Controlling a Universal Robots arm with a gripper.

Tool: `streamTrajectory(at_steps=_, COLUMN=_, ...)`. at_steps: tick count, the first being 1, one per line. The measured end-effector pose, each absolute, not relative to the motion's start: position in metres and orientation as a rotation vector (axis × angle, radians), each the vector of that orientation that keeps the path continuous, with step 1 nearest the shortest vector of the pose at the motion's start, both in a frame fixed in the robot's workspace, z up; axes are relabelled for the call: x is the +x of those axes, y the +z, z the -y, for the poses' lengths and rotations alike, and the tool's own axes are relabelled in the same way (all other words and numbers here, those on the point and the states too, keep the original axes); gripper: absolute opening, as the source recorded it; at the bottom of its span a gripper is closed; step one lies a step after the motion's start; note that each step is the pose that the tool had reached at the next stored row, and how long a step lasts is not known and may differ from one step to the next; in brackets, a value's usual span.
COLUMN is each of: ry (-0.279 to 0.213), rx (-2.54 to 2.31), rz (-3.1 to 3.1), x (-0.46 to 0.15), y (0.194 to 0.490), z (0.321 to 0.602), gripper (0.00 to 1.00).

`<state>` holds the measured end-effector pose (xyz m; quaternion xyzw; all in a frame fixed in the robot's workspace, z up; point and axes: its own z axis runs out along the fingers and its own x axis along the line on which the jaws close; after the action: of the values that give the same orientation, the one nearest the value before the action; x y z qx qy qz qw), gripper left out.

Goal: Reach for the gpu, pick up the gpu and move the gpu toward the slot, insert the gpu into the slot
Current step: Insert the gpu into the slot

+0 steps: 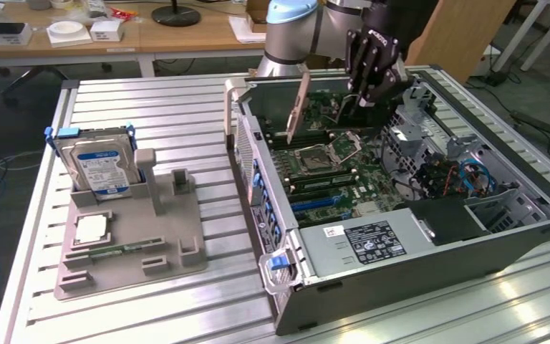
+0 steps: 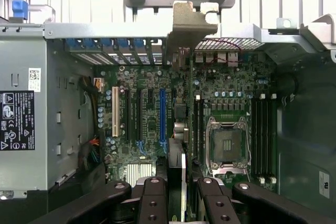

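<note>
Tool (image 2: 181, 203) gripping gpu (image 2: 177, 174) edge-on above mobo (image 2: 149, 129), between blue slot (image 2: 162, 114) & CPU socket (image 2: 227, 142).

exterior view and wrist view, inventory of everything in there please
gpu: 1, dark with silvery bracket, in the gripper above the motherboard
slot: 1, blue, on the motherboard
motherboard: 1, green, inside the computer case
processor socket: 1, silver, on the motherboard
computer case: 1, dark grey, open, exterior view's right
hard drive: 1, silver with blue label, upright in the fixture
memory stick: 1, green, flat on the fixture
fixture: 1, grey, exterior view's left
table: 1, silvery, under everything
arm: 1, silver and light blue, behind the case
gripper: 1, black, shut on the gpu
</note>
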<state>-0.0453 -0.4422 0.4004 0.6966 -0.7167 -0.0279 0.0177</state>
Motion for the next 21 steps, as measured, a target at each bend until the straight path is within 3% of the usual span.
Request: streamTrajectory(at_steps=21, ry=-0.087, rx=2.164, rz=2.226, x=-0.045, y=0.387, z=0.442, gripper=0.26)
